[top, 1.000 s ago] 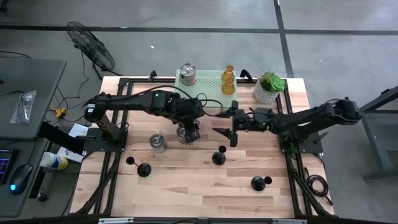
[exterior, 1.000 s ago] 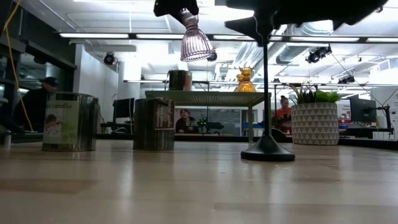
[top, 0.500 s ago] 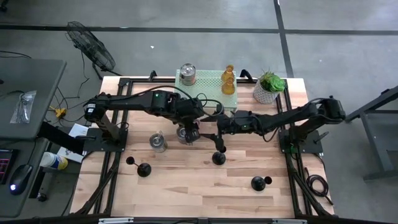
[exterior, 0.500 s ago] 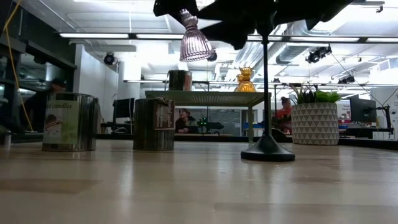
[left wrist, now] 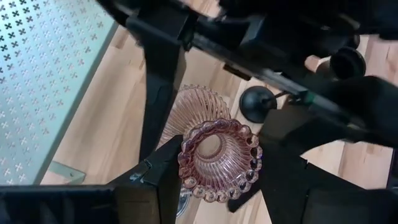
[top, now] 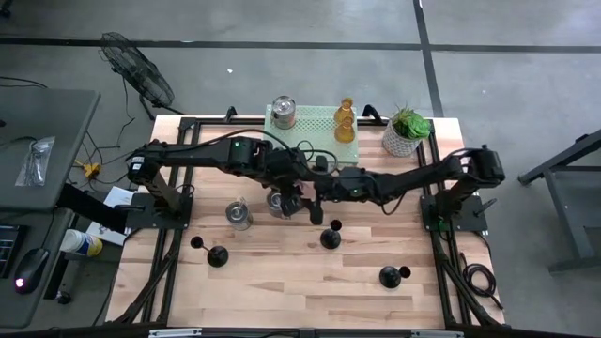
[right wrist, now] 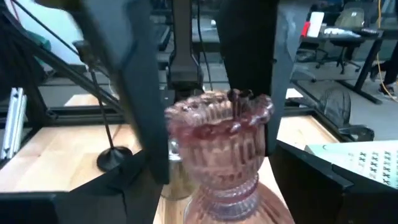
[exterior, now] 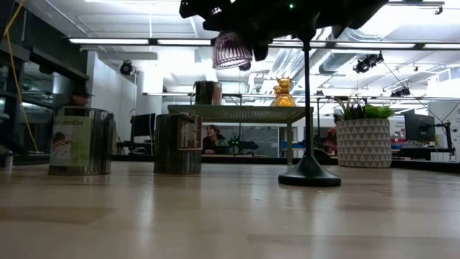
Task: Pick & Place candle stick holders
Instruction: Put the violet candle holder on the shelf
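A wooden table seen from above, two dark arms meeting near its middle. Farthest from the grippers on the left, a black stick (top: 217, 255) stands near the front edge. Nearer, just left of the left gripper, a silver cup (top: 239, 215) sits on the wood; a second silver cup (top: 278, 204) stands almost under that gripper.

The left gripper (top: 290, 199) hangs above the table with its fingers (left wrist: 163, 180) closed on a pink glass holder (left wrist: 219, 160) — the ribbed glass is held off the table, its beaded rim turned toward the left wrist camera. In the low view the holder (exterior: 232, 50) hangs high, well above the two cups.

The right gripper (top: 316, 204) reaches in from the right and sits just beside the left one. Its fingers (right wrist: 140, 81) stand wide, one on each side of the pink holder (right wrist: 219, 140); whether they touch the glass cannot be told.

Just right of both grippers and toward the front, a second black stick (top: 331, 237) stands upright. A third black stick (top: 391, 276) lies well apart, near the front right.

Behind the grippers, at the back edge, a pale green rack (top: 315, 120) carries a silver cup (top: 283, 112) and an amber holder (top: 345, 121). To the rack's right stands a plant (top: 406, 130) in a white pot.
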Available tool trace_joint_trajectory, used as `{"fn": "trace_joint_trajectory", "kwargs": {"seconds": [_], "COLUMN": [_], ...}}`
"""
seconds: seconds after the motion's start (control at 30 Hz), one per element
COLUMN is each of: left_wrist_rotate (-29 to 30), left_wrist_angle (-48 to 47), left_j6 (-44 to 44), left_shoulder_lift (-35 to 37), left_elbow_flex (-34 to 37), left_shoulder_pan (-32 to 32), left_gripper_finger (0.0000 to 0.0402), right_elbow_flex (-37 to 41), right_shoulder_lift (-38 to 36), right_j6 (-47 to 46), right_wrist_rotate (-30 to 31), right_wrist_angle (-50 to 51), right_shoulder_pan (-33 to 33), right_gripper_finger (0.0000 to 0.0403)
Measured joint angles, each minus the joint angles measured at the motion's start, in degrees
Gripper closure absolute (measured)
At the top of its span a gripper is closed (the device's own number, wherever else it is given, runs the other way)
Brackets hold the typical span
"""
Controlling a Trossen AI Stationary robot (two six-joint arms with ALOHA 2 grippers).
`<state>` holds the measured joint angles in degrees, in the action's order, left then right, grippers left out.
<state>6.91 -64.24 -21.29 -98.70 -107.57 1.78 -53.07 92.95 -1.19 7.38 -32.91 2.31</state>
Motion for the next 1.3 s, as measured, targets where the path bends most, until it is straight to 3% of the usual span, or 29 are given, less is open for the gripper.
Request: {"fn": "trace_joint_trajectory", "kwargs": {"seconds": [0.43, 1.3], "left_wrist_rotate": [-0.3, -0.6], "left_wrist_angle": [-0.7, -1.1], "left_j6": [-0.9, -1.7], "left_shoulder_lift": [0.0, 0.1], "left_elbow_flex": [0.0, 0.0], "left_shoulder_pan": [0.1, 0.1], "left_gripper_finger": [0.0235, 0.0223], "right_elbow_flex": [-0.9, -0.8], "right_shoulder_lift": [-0.4, -2.2], "right_j6": [-0.6, 0.3], "right_wrist_rotate": [0.4, -0.2], "right_wrist_angle": [4.0, 5.5], "right_shoulder_pan": [0.3, 1.3], "right_gripper_finger": [0.0192, 0.0264]}}
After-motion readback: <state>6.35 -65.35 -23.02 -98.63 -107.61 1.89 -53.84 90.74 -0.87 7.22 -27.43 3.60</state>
